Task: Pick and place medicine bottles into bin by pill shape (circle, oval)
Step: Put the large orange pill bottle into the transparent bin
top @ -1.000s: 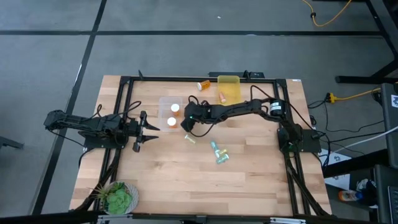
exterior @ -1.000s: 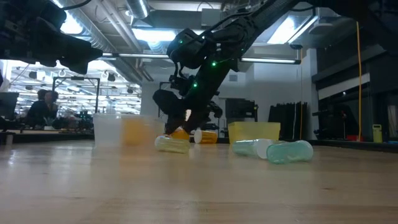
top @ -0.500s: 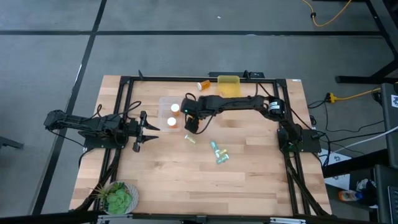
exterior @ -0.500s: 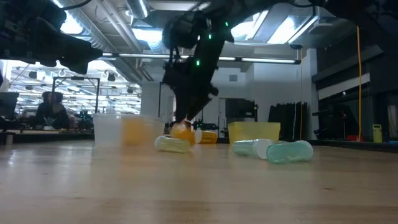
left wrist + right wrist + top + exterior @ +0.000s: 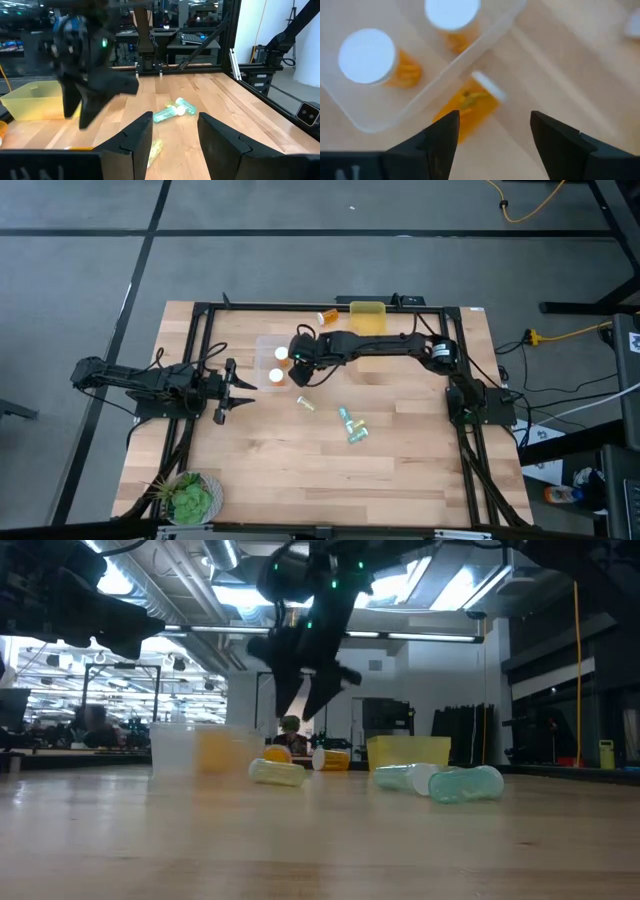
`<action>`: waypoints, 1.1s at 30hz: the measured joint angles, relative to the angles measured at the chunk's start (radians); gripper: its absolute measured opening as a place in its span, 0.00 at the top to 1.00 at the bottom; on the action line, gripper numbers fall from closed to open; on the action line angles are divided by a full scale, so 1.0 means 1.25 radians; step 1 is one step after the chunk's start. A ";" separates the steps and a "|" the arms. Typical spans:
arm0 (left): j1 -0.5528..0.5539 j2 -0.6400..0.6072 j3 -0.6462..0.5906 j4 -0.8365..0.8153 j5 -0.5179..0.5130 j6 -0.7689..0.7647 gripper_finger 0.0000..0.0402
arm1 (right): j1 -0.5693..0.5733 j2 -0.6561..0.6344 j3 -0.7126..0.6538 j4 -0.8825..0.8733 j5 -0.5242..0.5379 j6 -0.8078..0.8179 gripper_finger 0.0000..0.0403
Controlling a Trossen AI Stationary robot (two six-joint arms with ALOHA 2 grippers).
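My right gripper [image 5: 298, 368] hangs open above an orange bottle [image 5: 467, 105] that lies on its side on the table against the outer wall of the clear bin [image 5: 470, 50], white cap [image 5: 489, 86] outward. The low view shows the bottle [image 5: 277, 752] below the spread fingers [image 5: 305, 700]. Two orange bottles with white caps [image 5: 281, 353] [image 5: 276, 376] stand upright in the bin. A yellowish bottle [image 5: 306, 404] and two teal ones [image 5: 345, 418] [image 5: 356, 433] lie on the table. My left gripper [image 5: 243, 386] waits open at the left.
A yellow bin [image 5: 368, 320] stands at the far edge with another orange bottle [image 5: 327, 315] lying left of it. A potted plant [image 5: 190, 498] sits at the near left corner. The black frame runs along the table's sides and far edge.
My right gripper, low at the table with the orange bottle between its fingers, has risen, drifting slightly toward the far left over the clear bin's edge. The bottle now lies on the table beside the bin.
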 joint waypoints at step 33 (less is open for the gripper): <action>0.000 0.000 0.000 -0.006 0.000 0.001 0.63 | 0.006 0.001 -0.190 0.042 -0.020 -0.082 0.39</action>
